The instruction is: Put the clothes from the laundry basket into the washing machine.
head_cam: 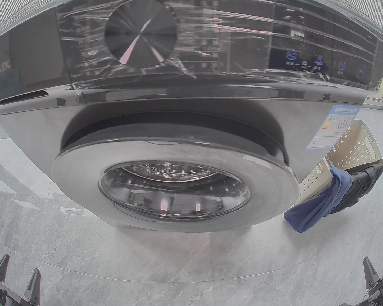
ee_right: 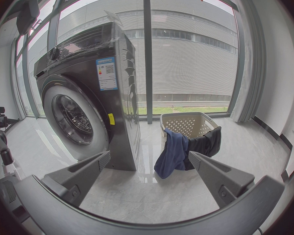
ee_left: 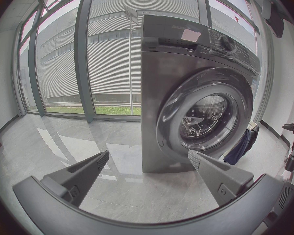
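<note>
The dark grey washing machine (head_cam: 191, 107) stands right in front of me, its round glass door (head_cam: 174, 188) closed, the steel drum visible behind it. To its right sits the beige laundry basket (head_cam: 357, 145) with a blue garment (head_cam: 323, 200) and a black garment (head_cam: 361, 181) draped over its rim. From the right wrist view the basket (ee_right: 189, 123), the blue cloth (ee_right: 173, 152) and the black cloth (ee_right: 205, 144) lie just beyond my open right gripper (ee_right: 148, 157). My left gripper (ee_left: 148, 155) is open and empty, facing the machine's door (ee_left: 204, 118). Both grippers (head_cam: 17, 275) (head_cam: 381, 258) are held well above the floor.
Polished grey tile floor (head_cam: 191, 260) spreads in front of the machine with free room. Tall windows (ee_right: 186, 66) stand behind the machine and the basket. A curtain and a white wall (ee_right: 277, 82) lie to the right of the basket.
</note>
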Available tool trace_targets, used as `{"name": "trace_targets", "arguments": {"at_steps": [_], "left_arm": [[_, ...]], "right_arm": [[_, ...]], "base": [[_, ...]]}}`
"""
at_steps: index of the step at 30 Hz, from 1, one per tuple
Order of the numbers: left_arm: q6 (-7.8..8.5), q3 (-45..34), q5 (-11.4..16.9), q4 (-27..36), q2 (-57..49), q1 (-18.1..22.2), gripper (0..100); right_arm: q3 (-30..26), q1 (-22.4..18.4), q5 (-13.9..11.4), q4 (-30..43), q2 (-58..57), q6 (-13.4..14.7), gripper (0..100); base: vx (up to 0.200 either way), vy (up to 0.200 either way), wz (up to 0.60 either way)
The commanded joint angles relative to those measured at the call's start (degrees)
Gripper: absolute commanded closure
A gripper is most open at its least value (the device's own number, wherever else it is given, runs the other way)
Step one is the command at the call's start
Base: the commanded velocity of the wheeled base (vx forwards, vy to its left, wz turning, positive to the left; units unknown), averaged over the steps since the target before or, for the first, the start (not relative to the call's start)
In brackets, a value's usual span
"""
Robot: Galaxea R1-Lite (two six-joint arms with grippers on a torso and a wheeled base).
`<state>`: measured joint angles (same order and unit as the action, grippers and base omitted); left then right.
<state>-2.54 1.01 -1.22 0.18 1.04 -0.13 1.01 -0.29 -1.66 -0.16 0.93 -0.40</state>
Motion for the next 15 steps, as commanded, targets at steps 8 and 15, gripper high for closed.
{"name": "trace_targets", "arguments": {"at_steps": [8, 15], "left_arm": [[-0.01, -0.84, -0.01, -0.01, -0.86, 0.05, 0], [-0.01, -0.84, -0.01, -0.01, -0.86, 0.05, 0]], "right_arm": [[-1.01, 0.03, -0.01, -0.02, -0.66, -0.04, 0], [-1.01, 0.03, -0.01, -0.02, -0.66, -0.04, 0]], "base": [[0.000, 0.000, 0.00], [0.000, 0.000, 0.00]]}}
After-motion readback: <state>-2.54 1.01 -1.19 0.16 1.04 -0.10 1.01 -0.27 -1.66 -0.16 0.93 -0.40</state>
